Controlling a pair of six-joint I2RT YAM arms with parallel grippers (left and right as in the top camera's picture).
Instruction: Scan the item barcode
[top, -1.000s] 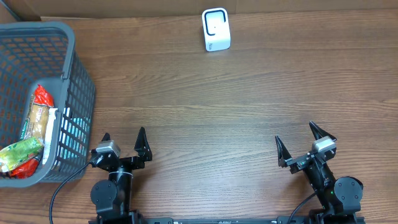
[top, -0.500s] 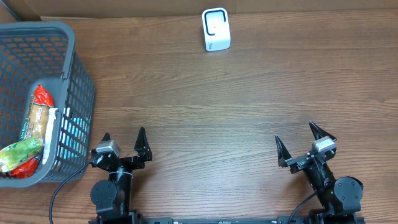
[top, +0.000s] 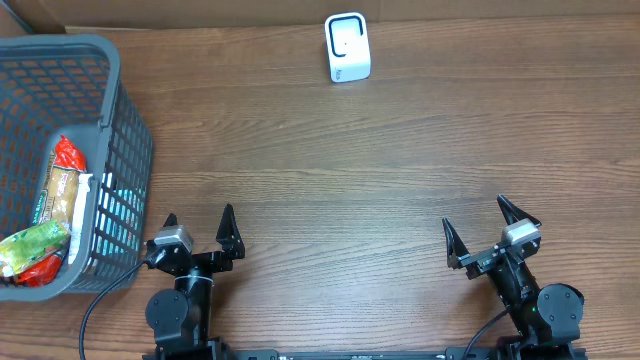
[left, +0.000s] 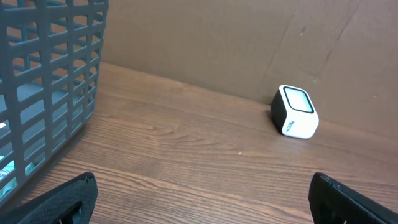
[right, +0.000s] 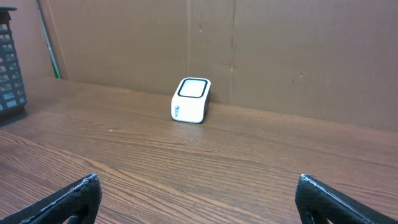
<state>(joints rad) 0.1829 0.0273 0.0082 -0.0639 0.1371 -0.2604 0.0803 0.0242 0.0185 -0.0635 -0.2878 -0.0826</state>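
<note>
Well, left tool (top: 199, 214) and right tool (top: 474, 212) gape wide; white scanner (top: 347, 47) shows dark-rimmed face.

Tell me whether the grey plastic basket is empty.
Not empty: the grey plastic basket holds snack packets, red and green wrappers showing from overhead.

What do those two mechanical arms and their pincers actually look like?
The left arm and right arm are matte black, built from round, drum-like joints. The left pincer and right pincer each have two tapered, pointed black fingers, with a small silver-grey block mounted behind them. A thin black cable trails from the left pincer's block. No markings are readable.
</note>
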